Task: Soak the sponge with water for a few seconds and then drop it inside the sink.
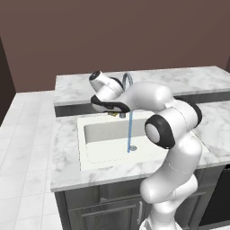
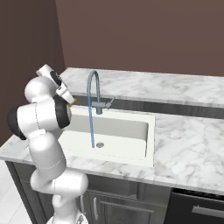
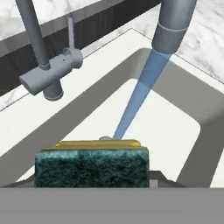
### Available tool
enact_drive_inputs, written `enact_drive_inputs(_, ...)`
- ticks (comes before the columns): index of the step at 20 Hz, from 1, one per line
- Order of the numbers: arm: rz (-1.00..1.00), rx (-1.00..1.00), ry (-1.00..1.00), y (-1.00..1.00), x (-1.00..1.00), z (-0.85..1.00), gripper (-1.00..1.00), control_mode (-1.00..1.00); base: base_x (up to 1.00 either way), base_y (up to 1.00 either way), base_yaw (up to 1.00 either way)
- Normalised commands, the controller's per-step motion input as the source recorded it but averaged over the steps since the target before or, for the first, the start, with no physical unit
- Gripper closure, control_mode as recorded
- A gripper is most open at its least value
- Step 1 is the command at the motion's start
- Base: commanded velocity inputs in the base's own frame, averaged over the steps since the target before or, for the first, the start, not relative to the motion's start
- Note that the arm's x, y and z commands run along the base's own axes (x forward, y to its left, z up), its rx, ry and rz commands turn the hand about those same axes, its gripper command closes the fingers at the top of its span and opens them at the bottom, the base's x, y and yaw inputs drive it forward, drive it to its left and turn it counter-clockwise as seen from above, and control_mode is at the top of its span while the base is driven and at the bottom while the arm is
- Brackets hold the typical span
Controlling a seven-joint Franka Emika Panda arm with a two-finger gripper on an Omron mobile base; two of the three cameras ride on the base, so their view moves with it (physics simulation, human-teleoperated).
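The robot's gripper (image 1: 115, 114) pinches the sponge (image 3: 91, 166), green-black face toward the hand camera, above the white sink (image 1: 90, 155) beside the thin blue stream of water (image 1: 129, 132) falling from the grey faucet (image 2: 93, 89) toward the drain (image 2: 100, 145).

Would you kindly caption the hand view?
Gripper holding the sponge beside the water stream above the sink.
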Motion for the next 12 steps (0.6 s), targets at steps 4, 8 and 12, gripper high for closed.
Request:
enact_drive_inputs(4,0.26,0.13,0.07,0.19,-0.08,0.03,1.0,-1.0,0.0,0.0,0.0)
enact_drive_inputs(8,0.33,0.05,0.06,0.0,-0.08,0.0,1.0,-1.0,0.0,0.0,0.0)
enact_drive_inputs(12,0.35,0.0,0.01,0.0,-0.2,0.0,1.0,-1.0,0.0,0.0,0.0)
